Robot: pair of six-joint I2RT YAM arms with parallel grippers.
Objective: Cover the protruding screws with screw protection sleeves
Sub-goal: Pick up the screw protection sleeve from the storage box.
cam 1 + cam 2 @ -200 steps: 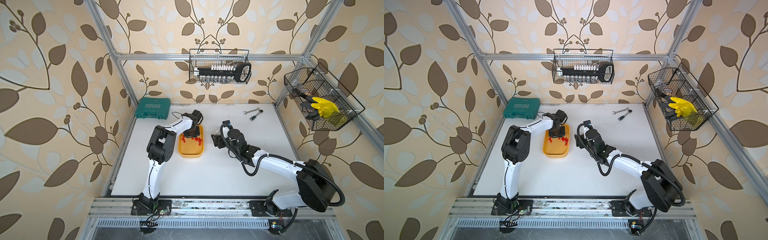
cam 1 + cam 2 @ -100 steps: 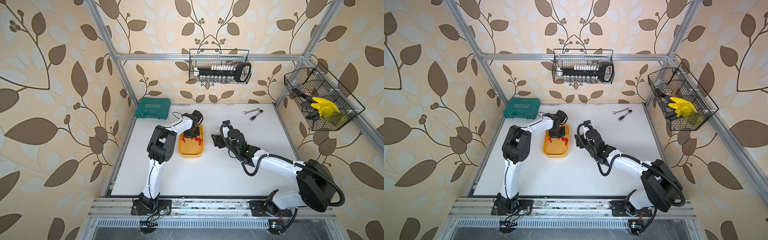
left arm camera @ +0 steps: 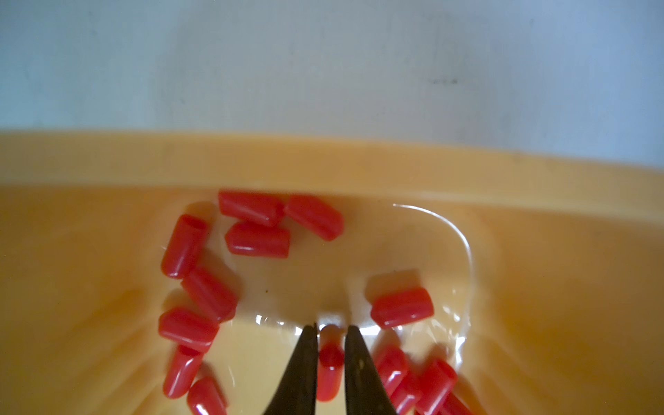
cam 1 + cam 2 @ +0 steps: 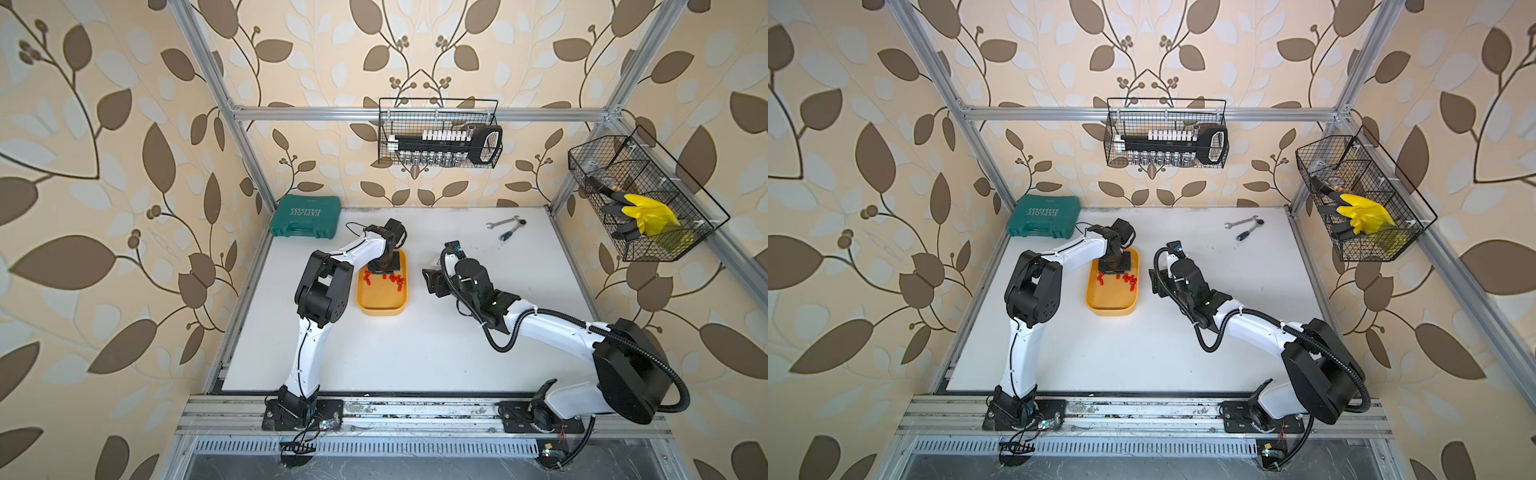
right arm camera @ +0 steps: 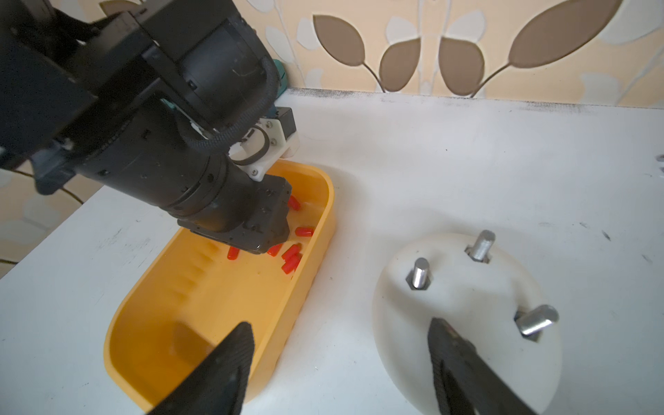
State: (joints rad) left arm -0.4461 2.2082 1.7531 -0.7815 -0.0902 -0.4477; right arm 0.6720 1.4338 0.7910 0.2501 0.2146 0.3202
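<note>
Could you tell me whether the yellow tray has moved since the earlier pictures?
No. In a top view the yellow tray lies where it did, just as near the green case as before.

We find the tray (image 4: 380, 311) on the bench (image 4: 415, 353), sleeves (image 4: 397, 280) in its far half, the left tool (image 3: 331, 327) among them. Just right of it: dome (image 5: 467, 305) bearing screws (image 5: 419, 273), and the right tool (image 5: 340, 324). Behind-left lies the case (image 4: 305, 217); well behind-right, wrenches (image 4: 507, 226).

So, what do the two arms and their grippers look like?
White shells, black joints. The left arm carries a black braided cable, the right arm a thick black corrugated hose. The left gripper and right gripper have black tapering fingers.
</note>
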